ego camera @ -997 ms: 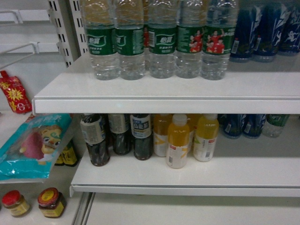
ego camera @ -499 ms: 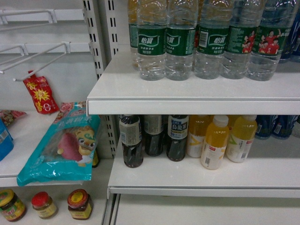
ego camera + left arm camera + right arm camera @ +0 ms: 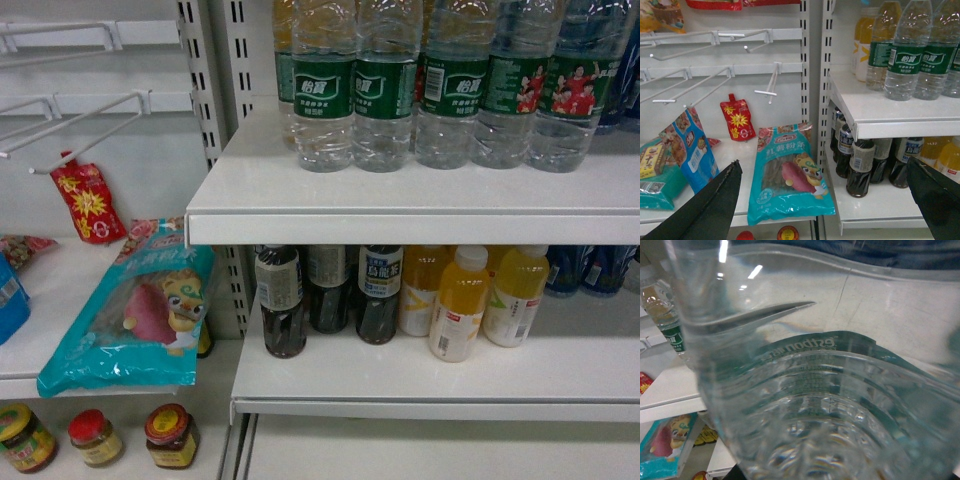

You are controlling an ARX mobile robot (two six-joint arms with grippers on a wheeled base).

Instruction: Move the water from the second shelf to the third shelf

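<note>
Clear ribbed plastic fills the right wrist view: a water bottle (image 3: 830, 405) sits hard against the lens, green label wrapping its far side. We judge the right gripper has it in hand, but no fingers show in that view, so we cannot tell how the jaws stand or how firm the hold is. The right arm is absent from the head view.

Left gripper (image 3: 825, 200): spread wide, dark fingers at either edge of its view, holding nothing, facing the snack bag (image 3: 790, 175) and the shelf post.

Farther out, a row of waters (image 3: 440, 90) stands packed on the upper shelf (image 3: 400, 215); cola bottles (image 3: 320, 300) and orange drinks (image 3: 480, 300) crowd the shelf below.

Risks as we judge them: a slick ribbed wall slipping in a loose grip; the carried bottle clipping the shelf lip; knocking over neighbours when set down in a crowded row.
</note>
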